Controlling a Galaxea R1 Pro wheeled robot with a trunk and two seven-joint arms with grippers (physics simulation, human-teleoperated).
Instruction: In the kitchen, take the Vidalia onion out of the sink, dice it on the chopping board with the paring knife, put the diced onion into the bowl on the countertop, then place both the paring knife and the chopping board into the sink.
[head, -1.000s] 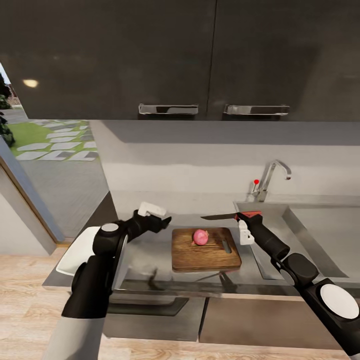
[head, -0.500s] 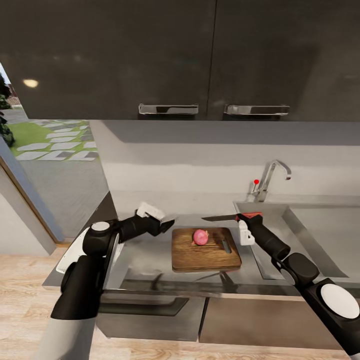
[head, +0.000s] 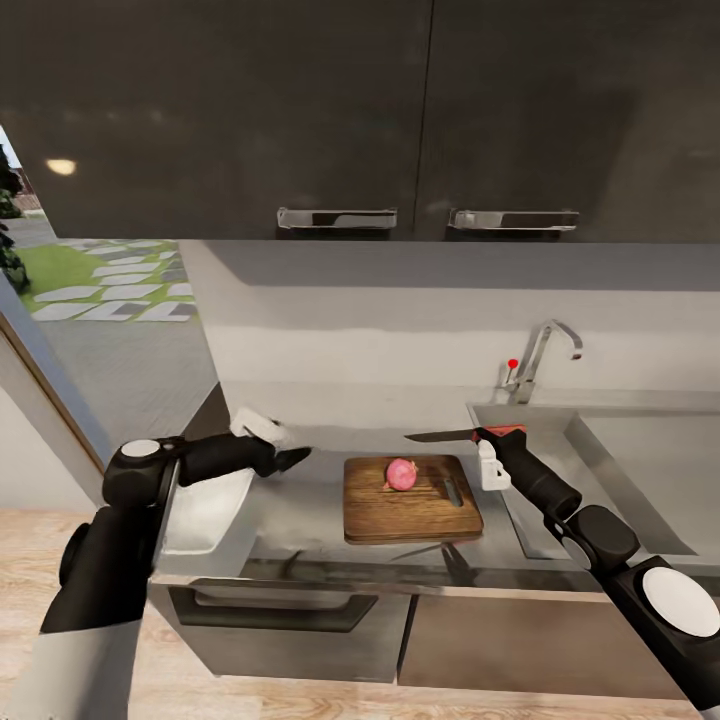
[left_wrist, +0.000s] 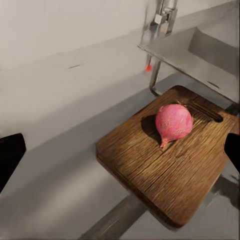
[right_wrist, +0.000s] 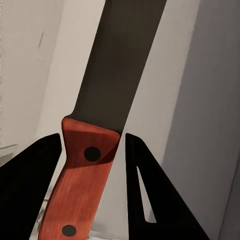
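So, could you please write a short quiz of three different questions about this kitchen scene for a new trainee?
1. True or false: the onion lies whole on the chopping board.
2. Which gripper holds the knife? A) left gripper B) right gripper C) none
3. Fill in: the knife blade points away from the sink and hangs above the ____, short of the onion.

Key: 1 true. 2 B; the right wrist view shows both fingers beside the red handle. 3 countertop.
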